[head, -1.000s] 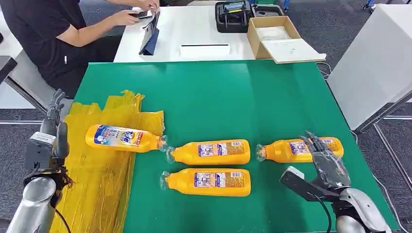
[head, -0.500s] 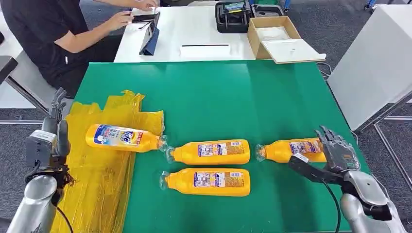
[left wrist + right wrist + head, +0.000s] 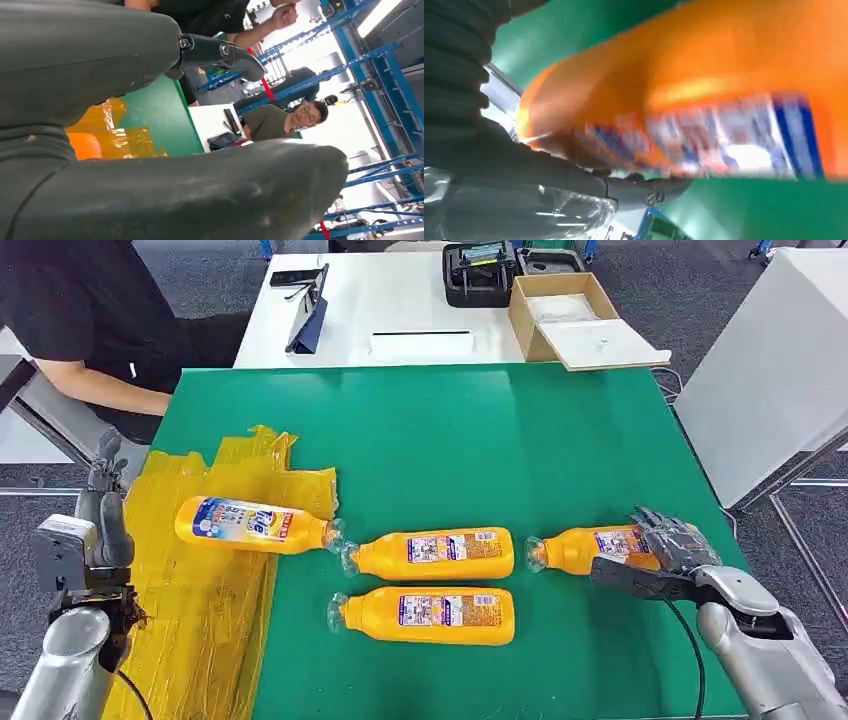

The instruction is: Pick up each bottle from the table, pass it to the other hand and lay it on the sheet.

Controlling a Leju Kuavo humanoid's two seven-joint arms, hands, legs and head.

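at the lower right of the head view, the right hand (image 3: pixel 668 552) lies over the base end of the rightmost bottle (image 3: pixel 590 548), its dark fingers (image 3: pixel 660 530) draped across the far side of the body and its wrist camera sitting along the near side; whether the hold is tight i cannot tell. that bottle lies flat on the green worktop (image 3: pixel 470 450) with its clear cap pointing toward the frame's left. in the right wrist view the same bottle (image 3: pixel 704 115) sits blurred and close against the hand (image 3: pixel 514 170), with a finger running beneath it.

left of it, in the middle of the frame, the middle bottle (image 3: pixel 432 553) lies on its side, and the near bottle (image 3: pixel 428 614) lies just below it, both capped ends to the left and neither touched by a hand.

at the left of the frame a labelled bottle (image 3: pixel 250 524) rests on the crumpled yellow sheet (image 3: pixel 200 600), its cap reaching over the sheet's edge onto the green.

at the far left edge the left hand (image 3: pixel 103 502) is raised with its fingers apart, holding nothing, beside the sheet and well apart from the bottles. in the left wrist view the hand's thumb (image 3: pixel 200 200) and a finger (image 3: pixel 220 52) stand spread.
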